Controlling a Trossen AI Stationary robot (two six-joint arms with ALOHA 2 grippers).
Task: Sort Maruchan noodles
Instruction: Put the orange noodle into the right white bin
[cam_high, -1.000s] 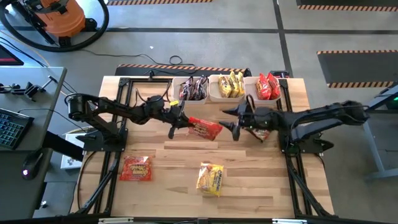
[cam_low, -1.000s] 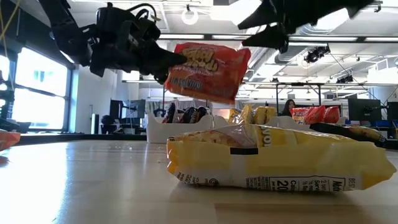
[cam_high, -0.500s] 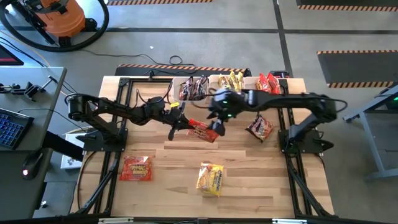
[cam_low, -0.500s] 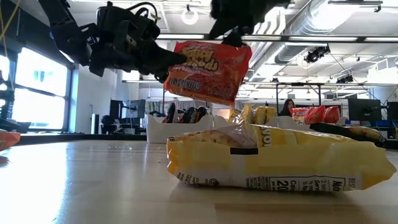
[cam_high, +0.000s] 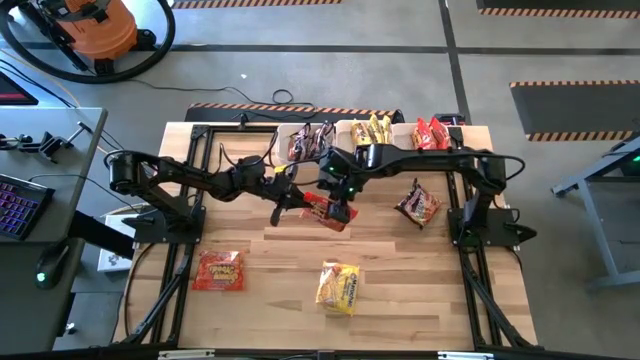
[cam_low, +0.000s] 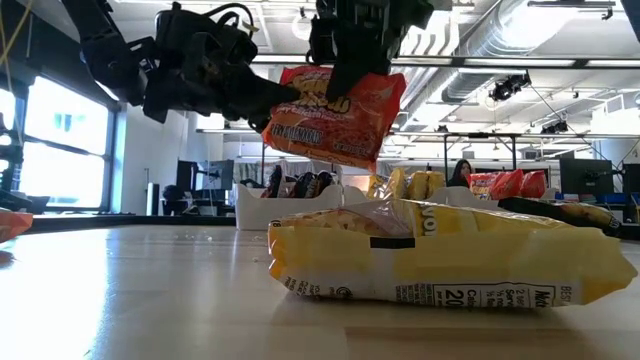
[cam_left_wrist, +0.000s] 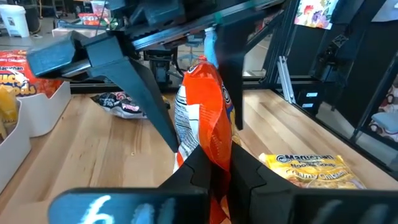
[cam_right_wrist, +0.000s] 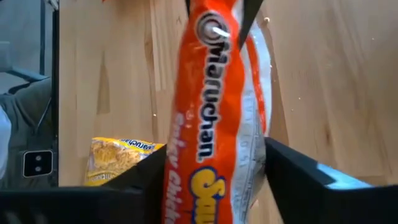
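My left gripper (cam_high: 290, 197) is shut on a red Maruchan packet (cam_high: 326, 210) and holds it in the air over the middle of the table. My right gripper (cam_high: 340, 198) reaches in from the right and is open. It points down, with one finger (cam_right_wrist: 149, 177) on each side of the packet (cam_right_wrist: 217, 124); I cannot tell whether they touch it. On the table lie another red packet (cam_high: 218, 270), a yellow packet (cam_high: 338, 287) and a dark maroon packet (cam_high: 417, 205), each flat on its face. My left gripper pinches the red packet between its two fingers (cam_left_wrist: 199, 171) at the packet's left end (cam_left_wrist: 214, 149). The fingers come in level from the table's left. The packet is lifted clear of the table and stands out edge-on beyond the fingers, slightly tilted (cam_low: 335, 115).
Three white bins stand along the far edge: one with dark packets (cam_high: 310, 143), one with yellow packets (cam_high: 368, 136) and one with red packets (cam_high: 431, 138). Black frame rails run along the table's left (cam_high: 185, 250) and right (cam_high: 470, 270) sides.
My right gripper has swung toward the table's left, away from the maroon packet, and has come down open over the red packet, so that its fingers now stand on either side of it. The red packet has stayed where it was.
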